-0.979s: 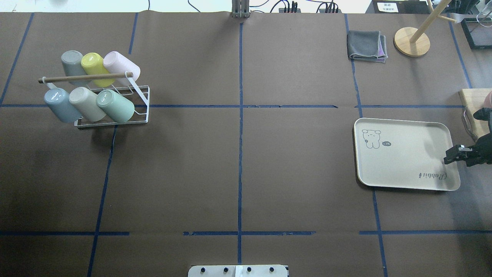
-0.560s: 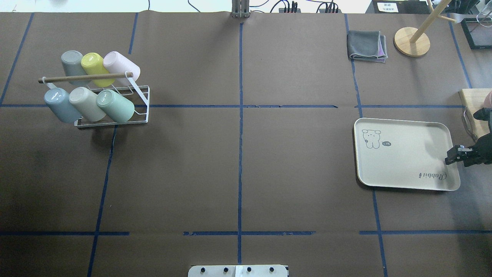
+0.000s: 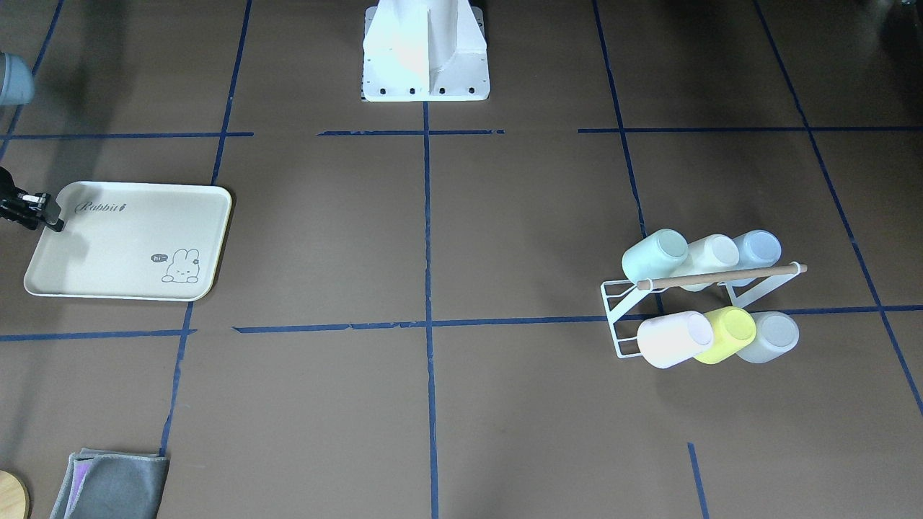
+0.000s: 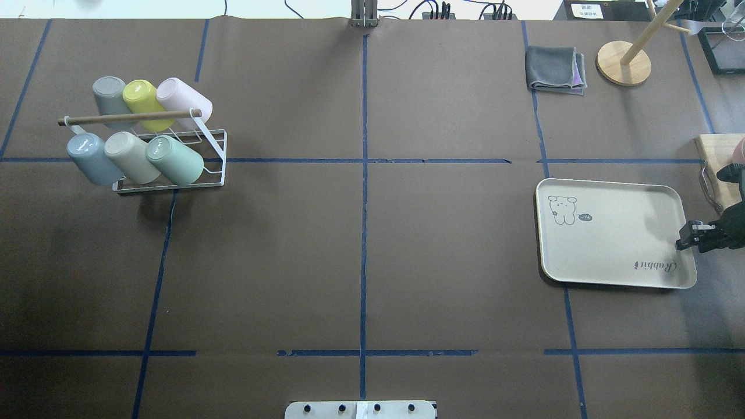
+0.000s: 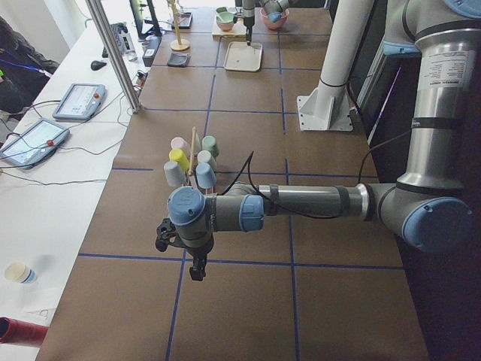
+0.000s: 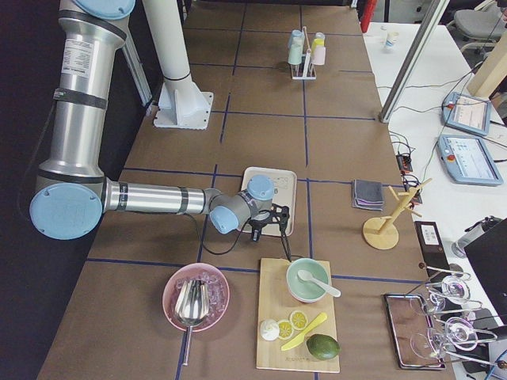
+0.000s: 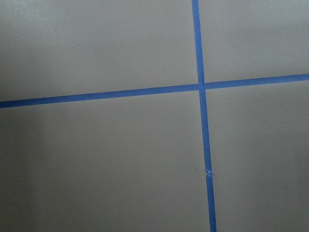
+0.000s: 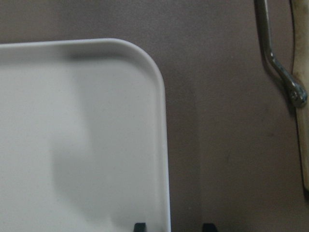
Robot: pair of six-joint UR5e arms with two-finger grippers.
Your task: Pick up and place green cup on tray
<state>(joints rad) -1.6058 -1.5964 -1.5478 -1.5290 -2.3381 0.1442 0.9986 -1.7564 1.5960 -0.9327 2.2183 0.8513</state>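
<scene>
The mint-green cup (image 4: 174, 160) lies tilted on a white wire rack at the table's left, at the right end of the front row; it also shows in the front-facing view (image 3: 655, 256). The cream tray (image 4: 611, 233) with the bunny drawing lies flat at the right. My right gripper (image 4: 682, 235) is low at the tray's right edge. In the right wrist view its open fingertips (image 8: 139, 226) straddle the tray's rim (image 8: 166, 159). My left gripper (image 5: 197, 269) shows only in the exterior left view, above bare table near the rack, and it is open.
The rack's wire frame (image 4: 128, 118) holds several other cups, among them a lime one (image 4: 142, 99) and a blue-grey one (image 4: 87, 157). A folded grey cloth (image 4: 556, 70) and a wooden stand (image 4: 624, 63) sit at the far right. A cutting board (image 4: 719, 154) lies beside the tray.
My right gripper has partly closed at the tray's right edge. The tray and the cups have not moved.
</scene>
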